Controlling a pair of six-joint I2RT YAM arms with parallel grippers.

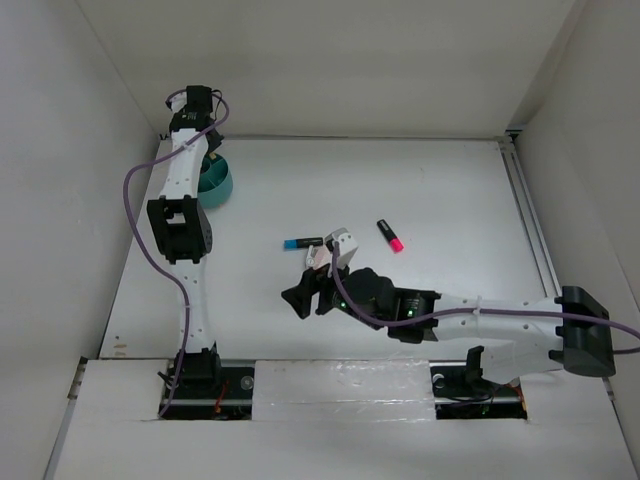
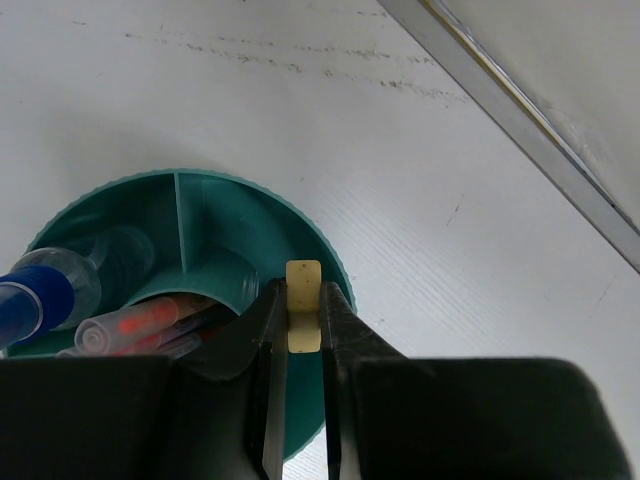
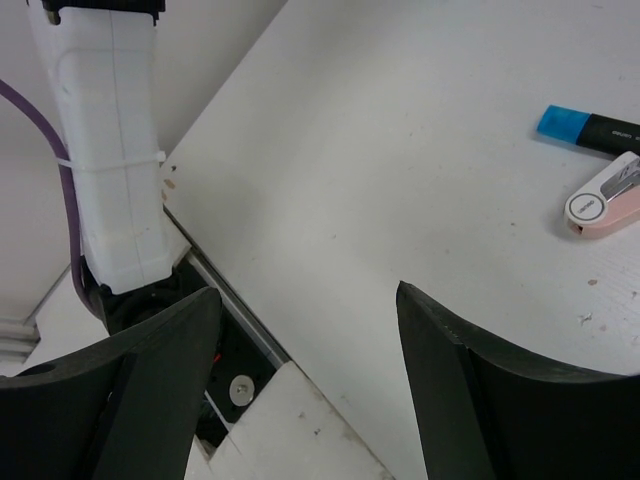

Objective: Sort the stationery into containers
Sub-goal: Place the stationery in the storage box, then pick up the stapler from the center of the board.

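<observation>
My left gripper [image 2: 302, 292] is shut on the tiny tan block [image 2: 303, 272] and holds it over the far rim of the round teal tub [image 2: 215, 200]. The tub holds a clear blue-capped bottle [image 2: 50, 290] and salmon-pink pens [image 2: 130, 322] in its compartments. In the top view the tub [image 1: 220, 186] sits at the far left under the left gripper [image 1: 211, 150]. My right gripper [image 1: 304, 292] is open and empty above the table's middle, and shows the same in its wrist view [image 3: 305, 295]. A blue-ended marker [image 1: 301, 242], a pink-white stapler [image 3: 605, 200] and a pink-ended marker [image 1: 390, 235] lie on the table.
A metal rail [image 2: 520, 110] runs along the wall beyond the tub. The left arm's white link [image 3: 110, 150] and its base slot [image 3: 235, 350] lie to the left of the right gripper. White walls enclose the table.
</observation>
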